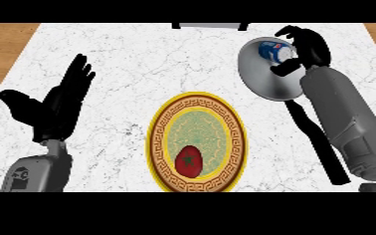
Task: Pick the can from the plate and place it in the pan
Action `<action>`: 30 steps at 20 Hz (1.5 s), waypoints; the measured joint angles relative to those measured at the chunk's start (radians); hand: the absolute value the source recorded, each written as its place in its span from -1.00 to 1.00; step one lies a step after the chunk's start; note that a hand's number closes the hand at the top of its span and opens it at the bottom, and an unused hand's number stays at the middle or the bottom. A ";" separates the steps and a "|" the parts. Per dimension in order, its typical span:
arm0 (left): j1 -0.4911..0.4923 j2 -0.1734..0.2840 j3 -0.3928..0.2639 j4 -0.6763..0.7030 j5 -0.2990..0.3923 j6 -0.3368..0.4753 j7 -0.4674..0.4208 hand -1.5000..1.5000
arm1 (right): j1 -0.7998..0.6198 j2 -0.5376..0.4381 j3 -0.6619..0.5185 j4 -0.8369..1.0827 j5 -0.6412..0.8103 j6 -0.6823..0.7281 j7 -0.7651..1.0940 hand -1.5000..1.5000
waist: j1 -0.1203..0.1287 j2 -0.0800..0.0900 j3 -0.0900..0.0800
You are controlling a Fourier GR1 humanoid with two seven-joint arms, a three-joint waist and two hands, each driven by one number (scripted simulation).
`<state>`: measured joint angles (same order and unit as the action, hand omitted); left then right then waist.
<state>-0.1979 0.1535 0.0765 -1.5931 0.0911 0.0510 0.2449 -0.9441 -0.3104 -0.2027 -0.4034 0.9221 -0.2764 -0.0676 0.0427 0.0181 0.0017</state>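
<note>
Head view shows the placing step under way: the right hand point(307, 45), at the upper right of the frame, is over the pan point(266, 74) with its fingers curled round the can point(273, 53), a blue-and-white can that sits low inside the pan's bowl near its upper rim. Whether the can already rests on the pan's bottom cannot be told. The next move, by this reading, calls for the fingers to spread and let the can go, then for the hand to lift clear without tipping the can or nudging the pan. The pan's black handle point(317, 144) runs down toward the lower right, partly under the grey forearm.

The left hand point(58, 102) rests open at the left of the frame, fingers up, holding nothing. The plate point(197, 105), patterned with a yellow rim, lies at lower centre and carries only a red tomato point(189, 161). The tabletop point(140, 64) is white marble, with a wooden surface point(16, 45) at the upper left corner.
</note>
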 measured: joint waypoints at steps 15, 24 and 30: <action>0.004 0.004 0.022 0.019 0.010 -0.006 -0.006 0.00 | 0.013 -0.112 -0.304 0.092 -0.336 0.145 -0.332 -1.00 | -0.022 -0.008 0.001; 0.015 0.014 0.042 0.014 0.019 -0.012 -0.006 0.00 | 0.135 -0.286 -0.440 0.102 -0.530 0.518 -0.489 -1.00 | -0.040 -0.015 0.000; 0.039 -0.006 0.021 -0.010 -0.002 0.000 -0.008 0.00 | 0.241 -0.363 -0.443 0.070 -0.589 0.681 -0.564 -1.00 | -0.039 -0.017 -0.001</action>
<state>-0.1587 0.1478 0.0971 -1.6031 0.0891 0.0509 0.2370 -0.7031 -0.6734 -0.6456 -0.3338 0.3332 0.4042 -0.6312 0.0033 0.0016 0.0007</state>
